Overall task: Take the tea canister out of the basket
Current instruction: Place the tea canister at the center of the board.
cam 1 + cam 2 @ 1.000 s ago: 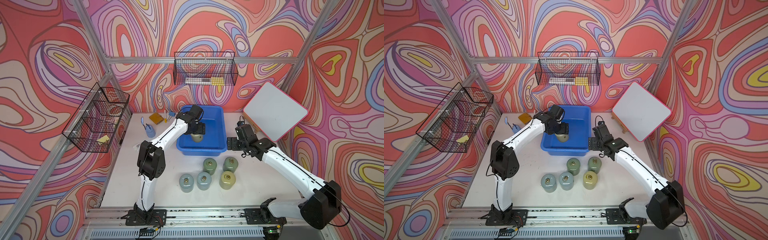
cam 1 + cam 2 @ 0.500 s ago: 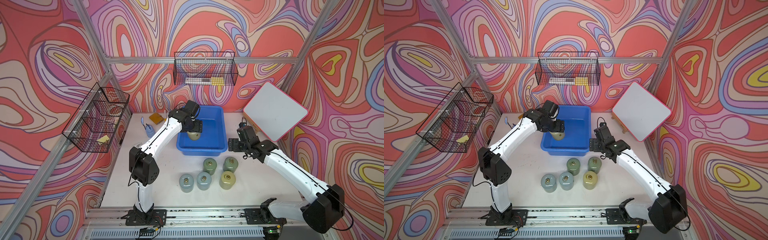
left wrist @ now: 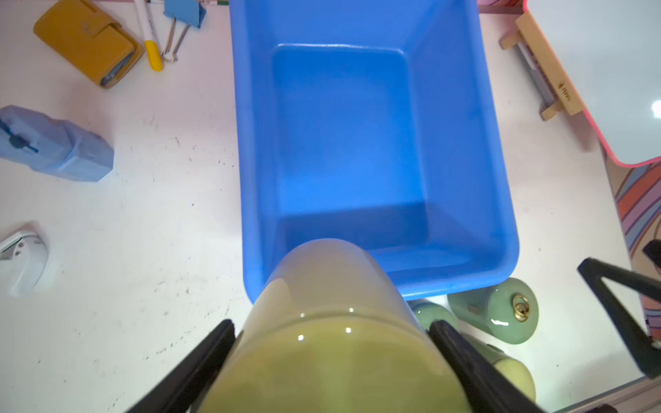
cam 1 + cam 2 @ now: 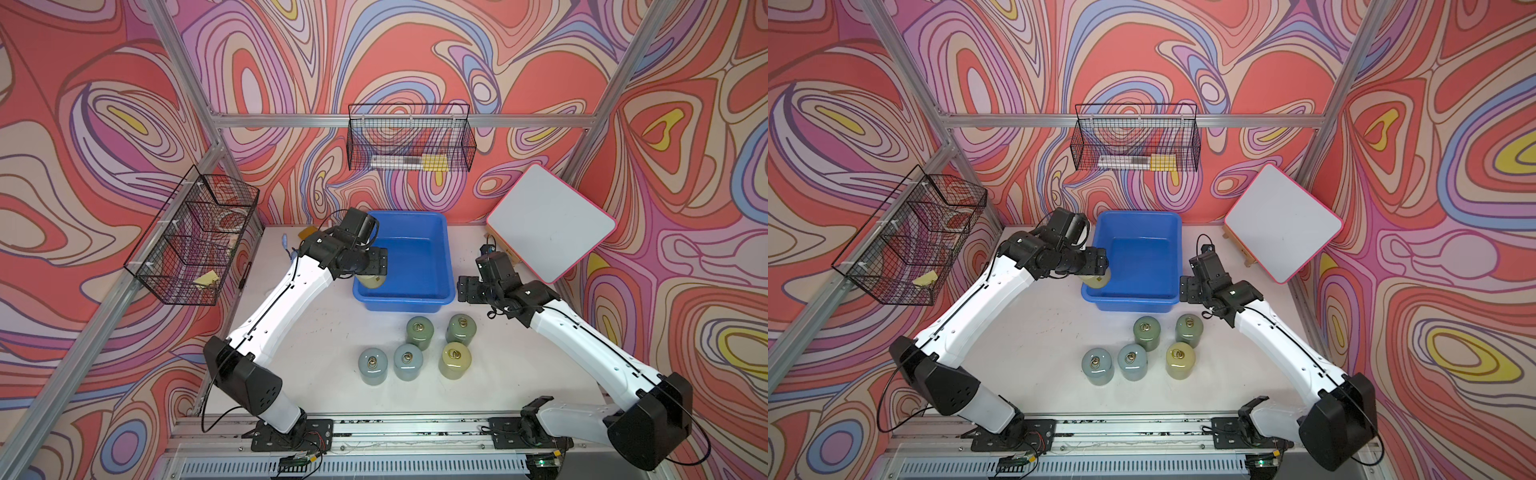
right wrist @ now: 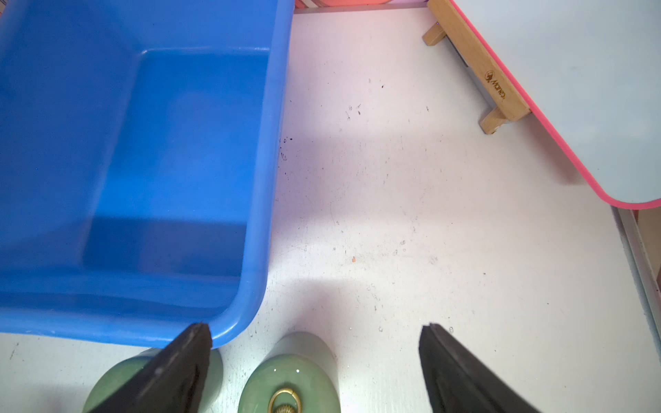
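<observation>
Near edge of table [image 4: 328,340]: five canisters [image 4: 408,360] stand upright in a loose cluster in front of the basket [image 4: 401,305], none touching it in both top views; judged already outside. Right gripper [image 5: 314,330]: jaws apart and empty, hovering just beside the basket's near right corner, above two of the green canisters. Left gripper [image 3: 332,327]: jaws spread wide and clamped on the sides of the yellow-green tea canister [image 4: 371,281], one finger on each flank in the left wrist view. Canister is lifted off the basket floor and hangs over the near left corner, overlapping the rim; whether it is fully above rim height cannot be told. Basket interior beyond it shows bare blue floor, nothing else inside. Assessment: grasp and lift done; canister not yet clear of the basket's outline. Remaining: carry it across the rim, lower it to open table, probably near the cluster, release.
</observation>
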Action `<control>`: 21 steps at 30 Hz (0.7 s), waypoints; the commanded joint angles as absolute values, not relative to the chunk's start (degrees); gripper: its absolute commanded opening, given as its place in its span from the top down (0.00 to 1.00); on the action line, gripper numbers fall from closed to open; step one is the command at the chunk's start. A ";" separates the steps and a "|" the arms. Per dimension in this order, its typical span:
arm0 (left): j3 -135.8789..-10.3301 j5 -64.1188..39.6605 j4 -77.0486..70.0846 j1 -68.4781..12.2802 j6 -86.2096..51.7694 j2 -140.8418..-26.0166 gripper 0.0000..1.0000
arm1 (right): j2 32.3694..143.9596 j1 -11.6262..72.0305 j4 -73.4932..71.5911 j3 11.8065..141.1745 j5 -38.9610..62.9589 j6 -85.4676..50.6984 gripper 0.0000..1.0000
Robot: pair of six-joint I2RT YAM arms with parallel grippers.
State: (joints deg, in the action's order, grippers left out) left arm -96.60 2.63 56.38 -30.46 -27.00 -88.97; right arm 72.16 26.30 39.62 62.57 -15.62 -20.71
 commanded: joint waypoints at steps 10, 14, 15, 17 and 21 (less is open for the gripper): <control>-77.91 4.03 47.74 -30.93 -31.92 -74.37 0.79 | 70.21 26.09 39.47 62.41 -15.70 -22.75 0.07; -71.43 3.26 44.45 -30.92 -33.86 -71.60 0.79 | 69.96 26.12 39.37 62.05 -15.56 -23.26 0.07; -69.99 2.97 43.54 -30.99 -34.32 -71.10 0.79 | 69.79 26.07 39.36 61.97 -15.51 -23.44 0.07; -67.61 2.52 41.89 -31.08 -35.00 -70.60 0.79 | 69.57 26.08 39.27 61.96 -15.41 -23.71 0.07; -64.25 3.26 39.09 -31.77 -35.59 -70.83 0.80 | 69.22 26.03 38.95 61.79 -15.08 -24.20 0.07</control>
